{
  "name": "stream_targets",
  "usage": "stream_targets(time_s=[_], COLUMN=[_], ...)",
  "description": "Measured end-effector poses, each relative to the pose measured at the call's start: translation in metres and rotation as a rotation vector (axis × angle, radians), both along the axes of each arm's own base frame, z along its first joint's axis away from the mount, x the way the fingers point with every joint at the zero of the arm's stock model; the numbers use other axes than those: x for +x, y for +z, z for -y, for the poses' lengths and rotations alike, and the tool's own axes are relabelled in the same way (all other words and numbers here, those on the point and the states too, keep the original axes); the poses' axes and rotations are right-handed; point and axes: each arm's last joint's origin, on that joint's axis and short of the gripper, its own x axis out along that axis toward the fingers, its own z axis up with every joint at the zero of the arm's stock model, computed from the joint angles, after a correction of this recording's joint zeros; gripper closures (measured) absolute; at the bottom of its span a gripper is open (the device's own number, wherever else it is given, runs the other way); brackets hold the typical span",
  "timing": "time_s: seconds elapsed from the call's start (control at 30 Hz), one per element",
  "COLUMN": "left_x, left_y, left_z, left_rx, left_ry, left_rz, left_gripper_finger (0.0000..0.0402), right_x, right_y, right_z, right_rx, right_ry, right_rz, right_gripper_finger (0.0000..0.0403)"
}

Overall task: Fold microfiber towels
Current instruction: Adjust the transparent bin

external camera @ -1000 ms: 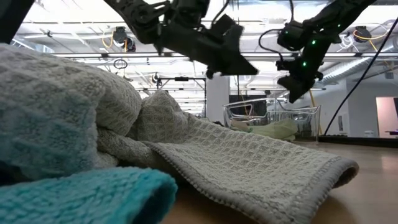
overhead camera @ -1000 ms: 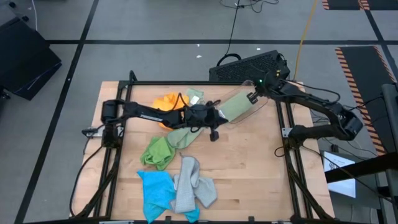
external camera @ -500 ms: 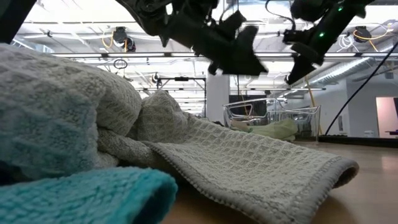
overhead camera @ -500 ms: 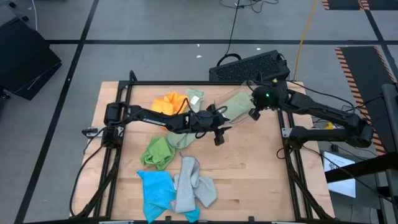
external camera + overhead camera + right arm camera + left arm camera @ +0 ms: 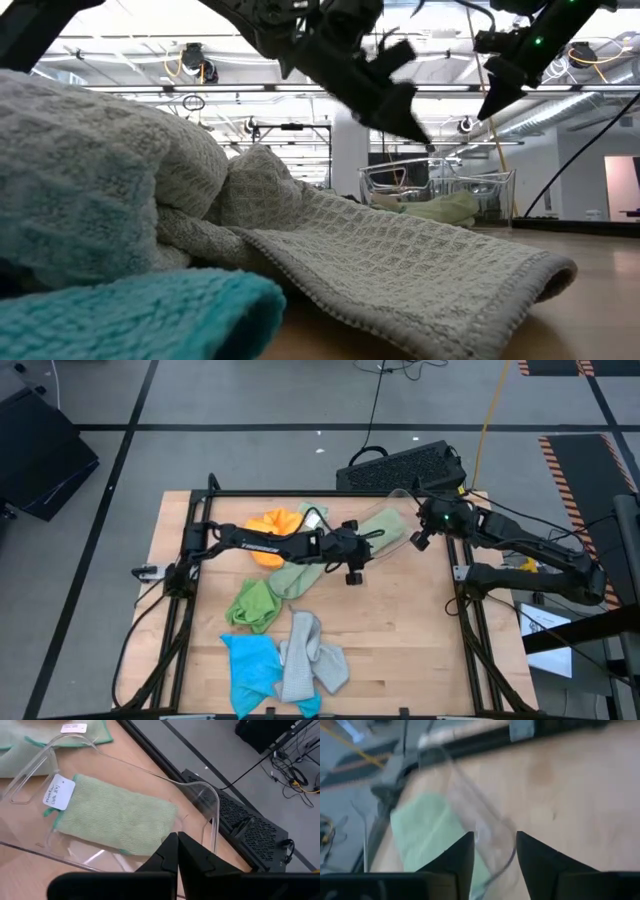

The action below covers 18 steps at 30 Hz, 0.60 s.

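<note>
With one folded pale green towel (image 5: pixel 112 817) lying in the clear bin (image 5: pixel 202 790), the left pincer (image 5: pixel 352 560) hangs spread and empty beside it, the right pincer (image 5: pixel 421 538) pressed together, so the next move likely calls for picking another towel.

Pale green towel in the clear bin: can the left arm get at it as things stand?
Probably yes. The left gripper is open at the clear bin, whose open side faces it; the pale green towel lies flat inside, uncovered. The right gripper, shut, sits clear at the bin's other end.
</note>
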Motion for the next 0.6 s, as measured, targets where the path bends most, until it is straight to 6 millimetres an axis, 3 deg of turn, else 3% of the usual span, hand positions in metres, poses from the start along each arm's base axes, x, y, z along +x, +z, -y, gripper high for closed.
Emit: stream_targets(time_s=[0.3, 0.6], left_x=[-0.006, -0.014], left_y=[-0.006, -0.010], left_z=[-0.022, -0.050], left_rx=[-0.024, 0.081], left_ry=[-0.117, -0.013], left_rz=[-0.063, -0.142], left_gripper_finger=[0.0277, 0.0277], right_x=[0.002, 0.011], right_y=[-0.001, -0.048], right_z=[0.000, -0.003], right_rx=[0.018, 0.157], right_ry=[0.031, 0.214], right_rz=[0.029, 0.121], right_gripper_finger=[0.0403, 0.0403])
